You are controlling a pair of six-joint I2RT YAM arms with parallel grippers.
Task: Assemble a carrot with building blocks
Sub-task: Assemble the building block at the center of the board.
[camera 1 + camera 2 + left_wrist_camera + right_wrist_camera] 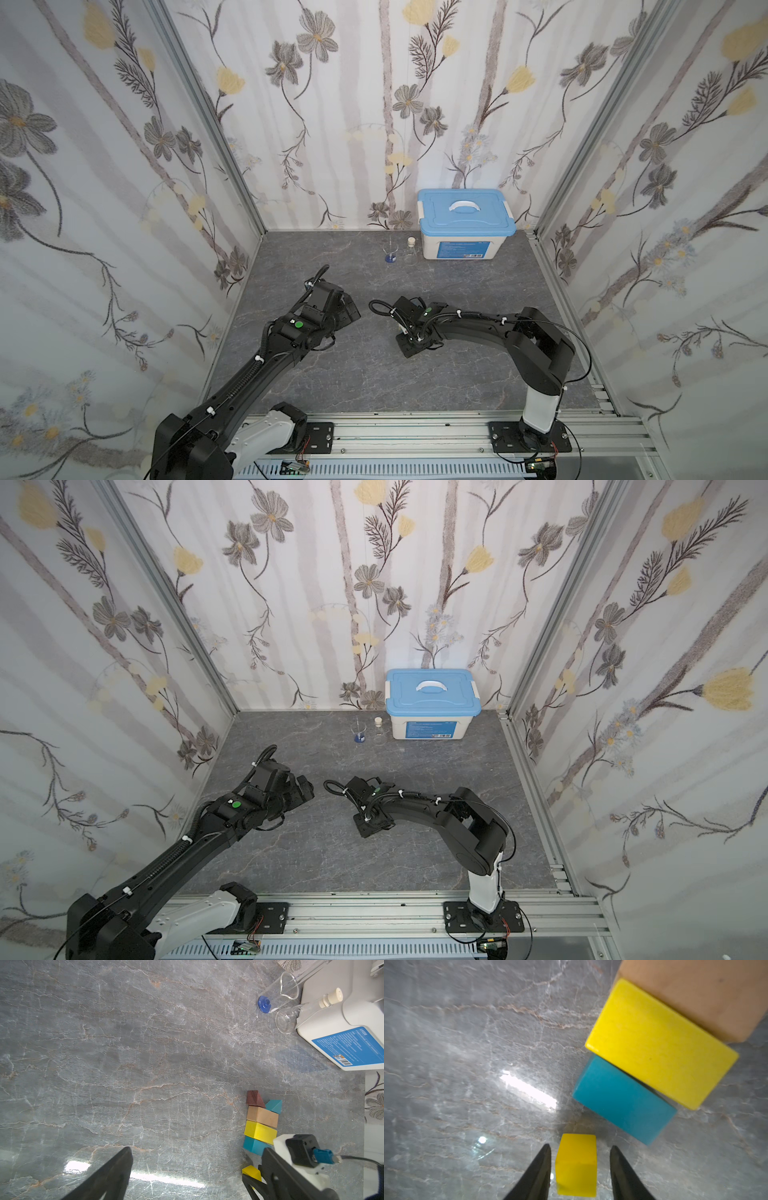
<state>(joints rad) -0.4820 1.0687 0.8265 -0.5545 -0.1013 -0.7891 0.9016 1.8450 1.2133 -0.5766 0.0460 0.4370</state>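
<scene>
Table (365,374): grey veined stone, glossy, is carrying everything; clock directions here are being read from its middle, as in the top views.
Box (466,226): white and blue-lidded, is standing at 1 o'clock by the back wall, with a glass beaker (390,254) near it at 12 o'clock.
Left gripper (353,311): is hanging at 9 o'clock with its jaws spread fully wide, holding nothing.
Right gripper (579,1145): is hovering low over the middle. Its jaws are standing parted either side of the yellow cube (577,1164), with a gap showing on each side, so it is gripping nothing.
Carrot (260,1124): is lying flat at the middle, hidden under the right wrist in both top views. It is seemingly running from 12 to 6 o'clock, leaves farthest.
Bars: the tan bar (262,1116), yellow bar (259,1132) and teal bar (254,1146) are lying side by side, touching.
Leaves: the maroon triangle (254,1098) and teal triangle (275,1106) are sitting against the tan bar.
Tip: the yellow cube is resting near the teal bar but apart from it.
Handling: the blocks are looking solid, stiff, light and smooth-painted. They are probably sliding easily on the polished stone, so a nudge risks shifting the neighbours.
Hold: the cube is best pinched across two opposite flat faces, the triangles by their flat faces rather than their slopes.
</scene>
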